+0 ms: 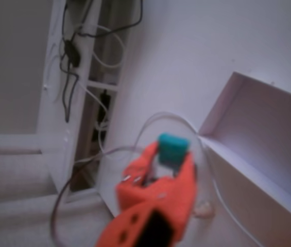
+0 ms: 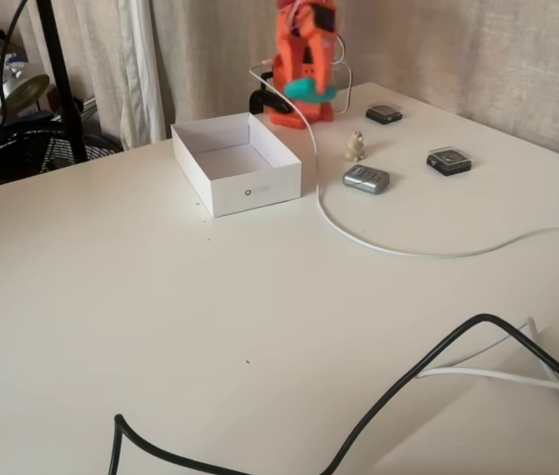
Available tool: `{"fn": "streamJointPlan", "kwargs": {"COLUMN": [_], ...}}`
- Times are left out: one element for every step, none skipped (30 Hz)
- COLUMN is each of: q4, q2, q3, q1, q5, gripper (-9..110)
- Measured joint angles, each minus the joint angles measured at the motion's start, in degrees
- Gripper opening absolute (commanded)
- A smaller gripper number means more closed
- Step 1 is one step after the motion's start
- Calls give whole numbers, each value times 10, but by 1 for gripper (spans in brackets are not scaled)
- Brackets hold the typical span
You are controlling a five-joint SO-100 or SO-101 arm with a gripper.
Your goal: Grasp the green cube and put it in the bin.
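White tabletop carries, from left to right in a fixed view, the empty bin (image 2: 236,163), then the orange gripper (image 2: 308,90) raised just beside it, its fingers clamped around the green cube (image 2: 309,88).

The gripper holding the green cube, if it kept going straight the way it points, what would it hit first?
Probably bare table. The gripper, shut on the green cube, points past the bin, whose near corner sits just right of that line. Depth is unclear.
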Motion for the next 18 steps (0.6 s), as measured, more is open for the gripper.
{"fn": "streamJointPlan", "kwargs": {"q4": [-8,-17,-25,-36,-47,-58,-67,-75,-82,-87,-90,-93,-98,-103,-109,-112,-120,-126], "q2": [-12,-25,-38,-51,-62,-74,-85,-94,-103,-108,-110,-117,-125,-133,-139,-141,-145,-147], "q3": [0,2,3,6,9,12,14,18,21,22,25,24,25,31,33,33,39,41], "q1": [26,49,68,83,100,115,125,132,136,139,142,144,146,147,148,148,145,142], "q5": [2,4,4,4,4,4,4,4,4,4,4,4,4,4,4,4,4,4], "gripper": [-8,-8,-8,-8,-8,-8,-8,-8,-8,-8,-8,-8,-8,-8,-1,7,17,30]}}
